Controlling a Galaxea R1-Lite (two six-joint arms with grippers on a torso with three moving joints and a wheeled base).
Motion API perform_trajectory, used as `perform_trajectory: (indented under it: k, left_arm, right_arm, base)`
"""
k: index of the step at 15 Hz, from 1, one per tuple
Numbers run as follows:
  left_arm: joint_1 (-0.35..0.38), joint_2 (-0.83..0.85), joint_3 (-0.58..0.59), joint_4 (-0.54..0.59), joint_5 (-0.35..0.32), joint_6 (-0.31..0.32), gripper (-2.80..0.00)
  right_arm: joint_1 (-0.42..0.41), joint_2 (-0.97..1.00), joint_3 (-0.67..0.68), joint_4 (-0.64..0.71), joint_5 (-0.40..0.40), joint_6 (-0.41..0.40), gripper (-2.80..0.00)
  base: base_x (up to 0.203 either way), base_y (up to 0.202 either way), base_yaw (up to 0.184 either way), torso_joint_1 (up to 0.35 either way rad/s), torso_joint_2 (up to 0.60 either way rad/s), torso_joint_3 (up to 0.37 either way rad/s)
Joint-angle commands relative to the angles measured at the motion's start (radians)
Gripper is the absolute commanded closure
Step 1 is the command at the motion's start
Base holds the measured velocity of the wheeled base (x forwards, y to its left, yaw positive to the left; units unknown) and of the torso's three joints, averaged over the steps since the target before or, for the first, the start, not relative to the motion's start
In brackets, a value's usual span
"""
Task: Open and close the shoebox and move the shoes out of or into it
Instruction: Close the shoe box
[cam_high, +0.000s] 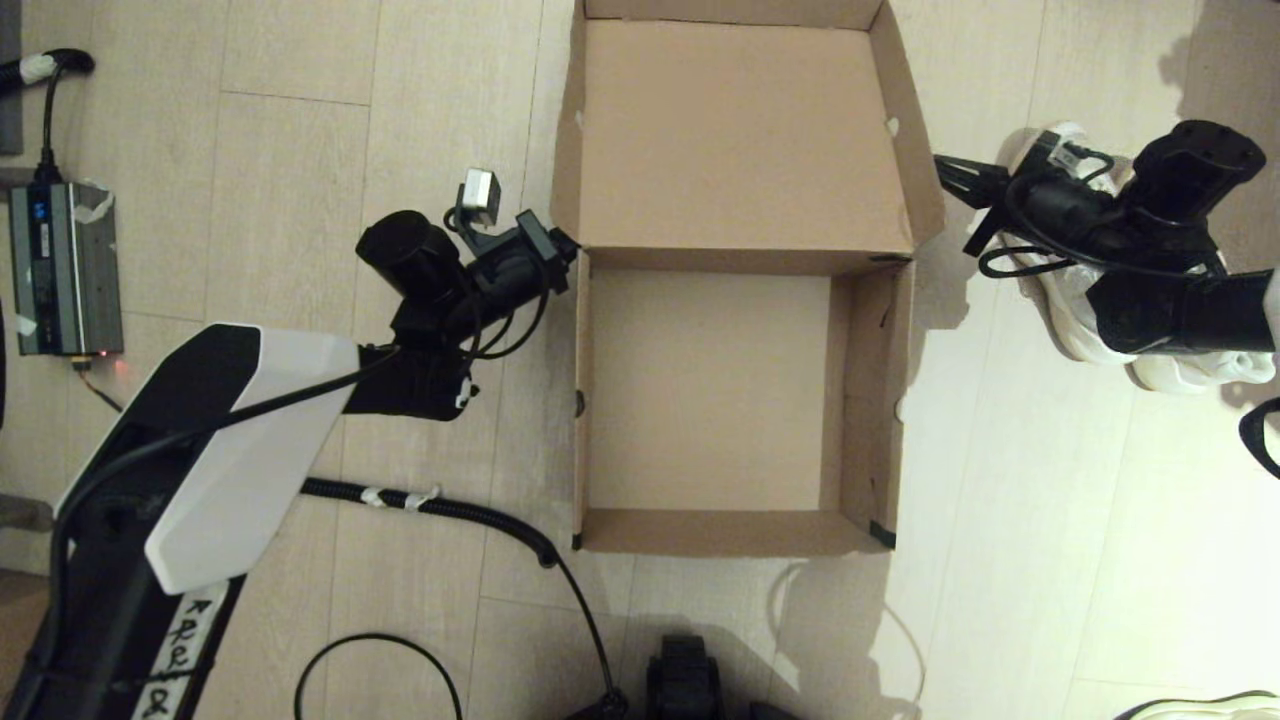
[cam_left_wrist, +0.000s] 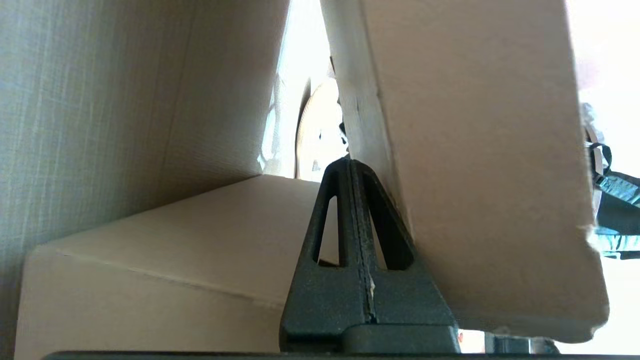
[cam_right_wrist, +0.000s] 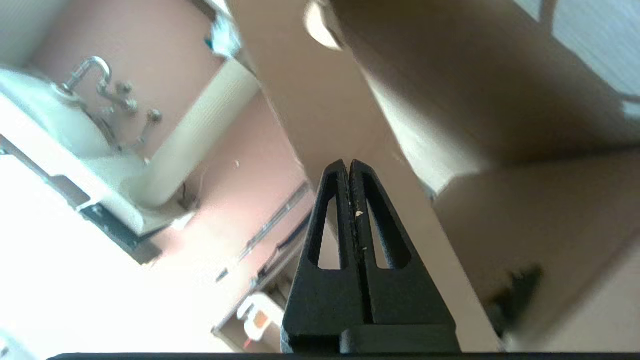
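Cardboard box (cam_high: 735, 390) lies open, light and floppy; left hand (cam_left_wrist: 356, 165), pressed together, touches its hinge corner. Right hand (cam_right_wrist: 348, 165), together, hangs above shoes (cam_high: 1060, 320).

Not much to read here, honestly. The only real writing we can spot is on a white strip (cam_high: 180, 655) stuck to the black lower part of the left arm (cam_high: 215, 440). It has a few black handwritten characters, maybe some R-like letters, but we can't make them out for sure. The grey device (cam_high: 65, 270) on the floor (cam_high: 1050, 500) out to the left has a small blue display (cam_high: 40, 211), and whatever it shows is too tiny for us to read. On the shoebox (cam_high: 700, 530) we only see plain brown cardboard in all three views, with no readable print or brand.
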Motion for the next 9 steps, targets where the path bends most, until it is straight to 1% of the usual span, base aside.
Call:
perform_trajectory:
  k: [1, 2, 4, 5, 7, 9]
  left_arm:
    - [0.000, 0.004, 0.000, -0.006, -0.004, -0.006, 0.00]
    - [0.000, 0.004, 0.000, -0.006, -0.004, -0.007, 0.00]
    - [0.000, 0.004, 0.000, -0.006, -0.004, -0.007, 0.00]
    - [0.000, 0.005, 0.002, -0.006, -0.004, -0.008, 0.00]
    - [-0.007, 0.012, 0.003, -0.006, -0.005, -0.008, 0.00]
    - [-0.020, 0.013, 0.013, -0.002, -0.007, -0.008, 0.00]
  right_arm:
    - [-0.001, 0.011, 0.008, -0.008, 0.007, 0.007, 0.00]
    - [-0.001, 0.027, 0.001, -0.007, 0.004, -0.013, 0.00]
    - [-0.001, 0.049, -0.005, 0.003, -0.004, -0.097, 0.00]
    - [-0.001, 0.061, -0.012, 0.008, -0.024, -0.123, 0.00]
    - [0.000, 0.089, -0.036, 0.008, -0.054, -0.147, 0.00]
    - [-0.002, 0.109, -0.058, 0.009, -0.055, -0.159, 0.00]
  base:
    - [0.000, 0.000, 0.000, 0.000, 0.00, 0.000]
    - [0.000, 0.000, 0.000, 0.000, 0.00, 0.000]
    - [0.000, 0.000, 0.000, 0.000, 0.00, 0.000]
    - [0.000, 0.000, 0.000, 0.000, 0.00, 0.000]
    - [0.000, 0.000, 0.000, 0.000, 0.00, 0.000]
    - [0.000, 0.000, 0.000, 0.000, 0.00, 0.000]
